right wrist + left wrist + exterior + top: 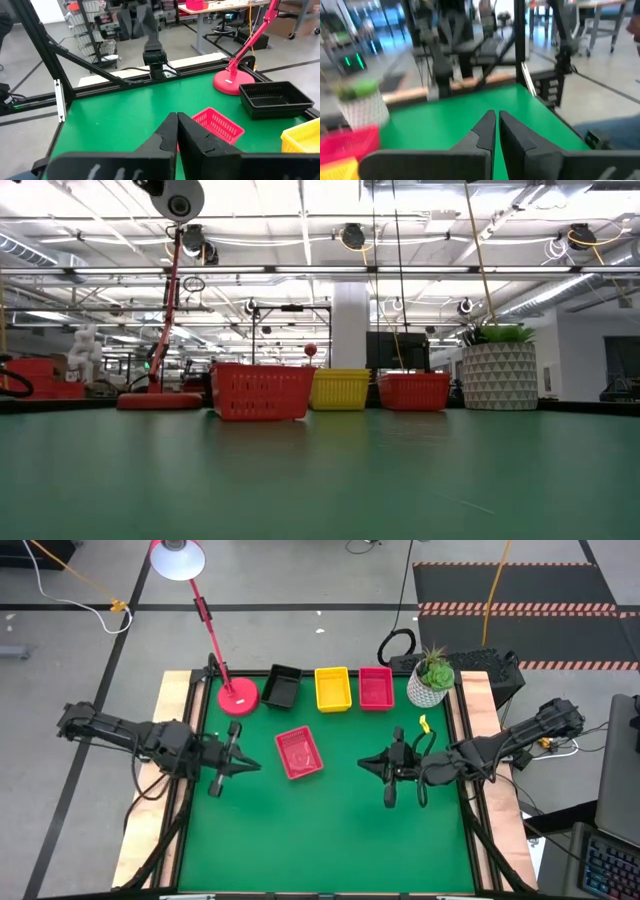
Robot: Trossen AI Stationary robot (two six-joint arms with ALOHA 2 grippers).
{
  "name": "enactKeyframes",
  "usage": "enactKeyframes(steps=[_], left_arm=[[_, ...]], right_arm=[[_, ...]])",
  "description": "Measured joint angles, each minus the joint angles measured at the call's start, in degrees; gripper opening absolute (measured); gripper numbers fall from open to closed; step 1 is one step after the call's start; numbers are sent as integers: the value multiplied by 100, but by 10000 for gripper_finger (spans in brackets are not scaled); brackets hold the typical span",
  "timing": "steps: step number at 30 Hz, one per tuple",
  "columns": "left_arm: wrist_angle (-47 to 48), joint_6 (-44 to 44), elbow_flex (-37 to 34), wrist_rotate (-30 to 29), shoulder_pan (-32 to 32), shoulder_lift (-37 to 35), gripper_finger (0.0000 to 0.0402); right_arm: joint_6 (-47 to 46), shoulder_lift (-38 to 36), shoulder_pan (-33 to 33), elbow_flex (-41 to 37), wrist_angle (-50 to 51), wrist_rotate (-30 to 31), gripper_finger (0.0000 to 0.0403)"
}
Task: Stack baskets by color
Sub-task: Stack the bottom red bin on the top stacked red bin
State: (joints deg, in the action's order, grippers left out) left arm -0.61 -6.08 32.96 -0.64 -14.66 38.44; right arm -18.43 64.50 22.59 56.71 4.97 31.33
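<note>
A red-pink basket (pixel 299 753) stands alone on the green mat near the table's middle, turned a little askew; it also shows in the low view (pixel 261 391) and the right wrist view (pixel 217 125). Along the far edge stand a black basket (pixel 281 687), a yellow basket (pixel 332 689) and another red-pink basket (pixel 376 688), each resting on its base. My left gripper (pixel 252 765) hangs shut to the left of the lone basket and points toward the right. My right gripper (pixel 364 762) hangs shut to its right and points toward the left. Neither holds anything.
A red lamp base (pixel 238 695) stands at the far left, its stem slanting up and back. A white plant pot (pixel 431 683) stands at the far right. A small yellow tag is fixed to the right arm's cable. Bare green mat (pixel 320 840) fills the near half.
</note>
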Motion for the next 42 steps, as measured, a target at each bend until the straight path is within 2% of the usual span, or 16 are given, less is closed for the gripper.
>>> enactKeyframes(steps=[3, 7, 9, 12, 16, 24, 30, 33, 36, 40, 42], left_arm=[[-361, -213, -20, -36, -21, -9, 26], [-586, 199, -1, -601, -21, 26, 27], [-336, 267, 148, -852, -15, 71, 34], [525, -88, 739, -889, -17, 192, 59], [2038, 14, 1996, -818, -21, 654, 85], [4907, 164, 4654, -800, -21, 2220, 88], [6218, -273, 5764, -757, -21, 3268, 96], [6776, -544, 5837, -836, -3, 3695, 133], [7154, -687, 5653, -1004, 98, 4136, 187], [7201, -1095, 5114, -1193, 267, 4528, 253], [6989, -1240, 4766, -1282, 409, 4580, 273]], right_arm=[[23, 5, 0, -9, -1, -2, 4], [23, 25, 2, -9, 4, -2, 4], [25, 36, 2, -9, 6, -3, 4], [14, 36, 2, -9, 2, -4, 4], [6, 36, 2, -9, 15, -4, 4], [7, 36, 2, -9, 52, -4, 4], [6, 36, 2, -9, 96, -8, 4], [6, 36, 2, -9, 90, -16, 4], [5, 36, 2, -9, 90, -153, 4], [0, 36, 2, -9, 90, -159, 4], [-38, 36, 2, -9, 90, -159, 4]])
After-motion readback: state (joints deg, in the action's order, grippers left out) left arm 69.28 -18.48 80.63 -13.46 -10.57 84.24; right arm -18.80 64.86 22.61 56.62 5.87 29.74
